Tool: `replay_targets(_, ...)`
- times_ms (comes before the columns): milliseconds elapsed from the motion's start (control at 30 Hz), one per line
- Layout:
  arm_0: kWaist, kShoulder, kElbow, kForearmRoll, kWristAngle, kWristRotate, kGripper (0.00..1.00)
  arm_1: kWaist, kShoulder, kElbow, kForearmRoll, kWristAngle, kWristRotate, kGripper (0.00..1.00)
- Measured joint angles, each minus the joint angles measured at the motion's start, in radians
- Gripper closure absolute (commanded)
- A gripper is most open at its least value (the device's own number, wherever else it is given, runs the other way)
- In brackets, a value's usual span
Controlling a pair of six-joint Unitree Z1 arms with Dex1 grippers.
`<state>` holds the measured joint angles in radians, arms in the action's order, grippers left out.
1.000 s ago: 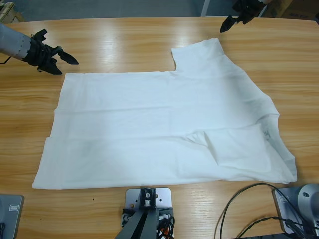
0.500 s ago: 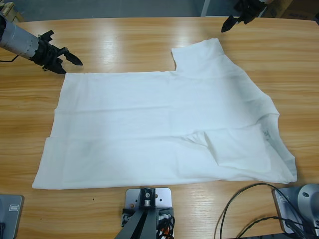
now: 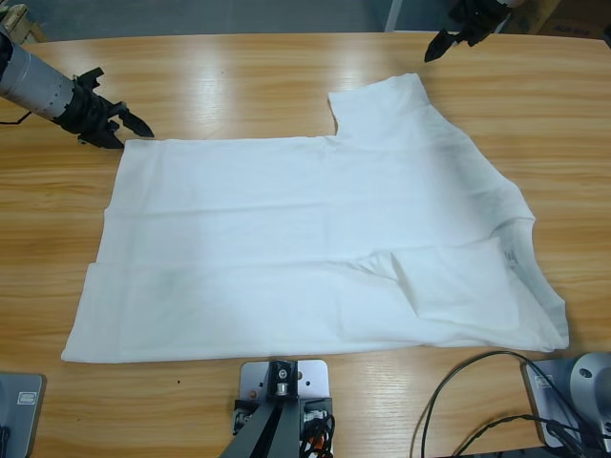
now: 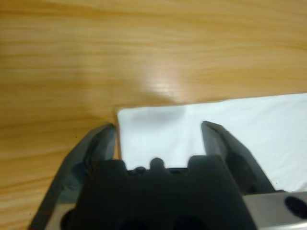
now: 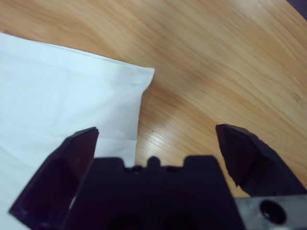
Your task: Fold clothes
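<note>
White T-shirt [image 3: 315, 239] lay flat on table [image 3: 239, 86]. Left gripper [image 4: 158, 132] stood apart, straddling hem corner; you needed lower approach, deeper bite. Right gripper [image 5: 156, 139] spread wide, empty.

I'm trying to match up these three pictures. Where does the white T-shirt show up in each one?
High view: the white T-shirt lies spread across the middle of the wooden table.
Left wrist view: one corner of it sits between the open jaws of the left gripper.
Right wrist view: a sleeve corner fills the left side.
Shared landmark: the shirt's corners on the wood.
</note>
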<state>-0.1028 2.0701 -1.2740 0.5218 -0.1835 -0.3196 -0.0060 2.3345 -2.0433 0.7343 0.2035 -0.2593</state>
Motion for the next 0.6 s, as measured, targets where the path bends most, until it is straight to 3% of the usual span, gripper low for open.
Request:
replay_targets(333,-0.016,0.000,-0.003,0.005,0.014,0.007,0.434,0.000,0.000,0.000,0.000,0.000,0.000,0.013)
replay_targets(400,-0.017,0.000,-0.003,0.005,0.014,0.007,0.540,0.000,0.000,0.000,0.000,0.000,0.000,0.013)
replay_targets(533,-0.024,0.000,-0.006,0.006,0.014,0.007,0.985,0.000,0.000,0.000,0.000,0.000,0.000,0.013)
replay_targets(600,-0.039,0.002,-0.006,0.006,0.014,0.007,1.000,0.000,0.000,0.000,0.000,0.000,0.000,0.013)
